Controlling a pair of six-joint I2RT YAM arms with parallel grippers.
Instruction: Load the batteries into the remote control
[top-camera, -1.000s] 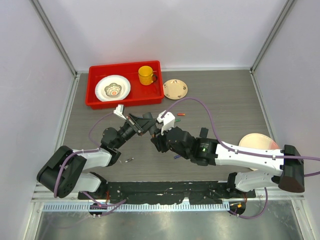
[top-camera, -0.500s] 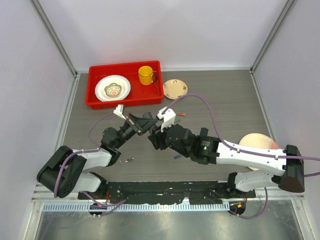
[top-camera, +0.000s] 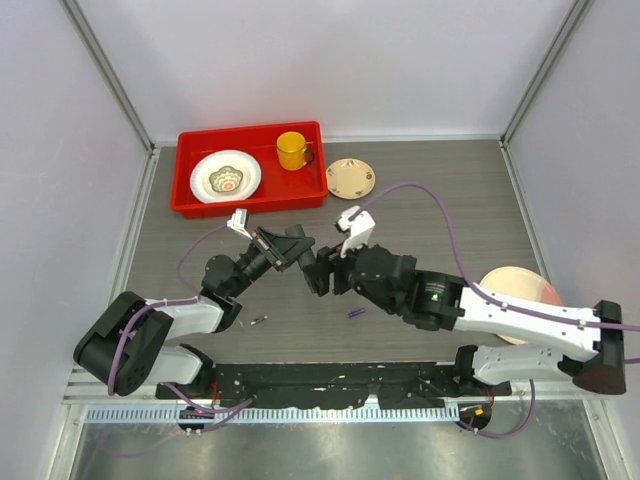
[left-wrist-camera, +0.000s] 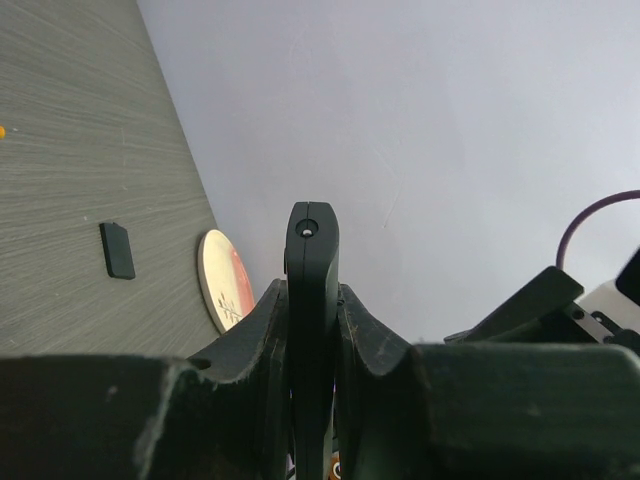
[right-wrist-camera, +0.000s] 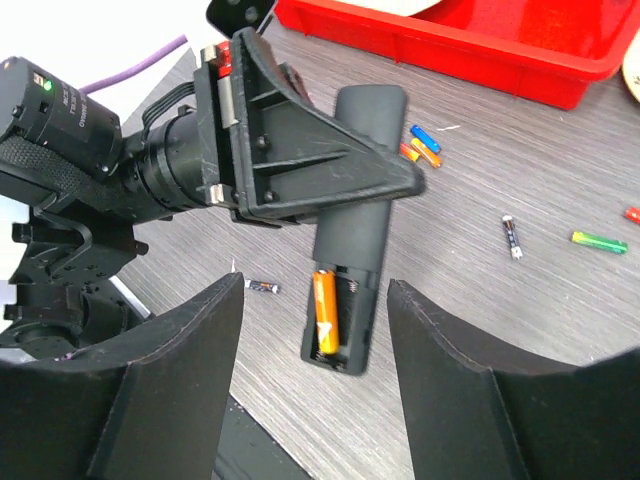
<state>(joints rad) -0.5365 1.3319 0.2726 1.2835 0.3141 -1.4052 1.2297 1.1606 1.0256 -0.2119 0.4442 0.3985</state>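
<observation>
Since the earlier frame the right pincer (top-camera: 322, 275) has drawn back slightly to the right, elbow swung outward. A purple battery (top-camera: 355, 313) now shows on the bench (top-camera: 470, 170).

Top view: left pincer (top-camera: 298, 247) and right pincer face tip to tip, near but apart.

Left wrist view: left pincer is clamped on the remote control (left-wrist-camera: 312, 260), seen edge-on and raised off the bench. One back cover (left-wrist-camera: 117, 250) lies flat, well apart.

Right wrist view: right pincer is wide open and empty. The remote control lies straight ahead, its long axis running away from the pincer, open bay at the near end.

Count: one remote control; one orange battery (right-wrist-camera: 325, 310) seated, one slot empty; at least six loose batteries (right-wrist-camera: 598, 241).

Judgement: the right arm is free to fetch.
</observation>
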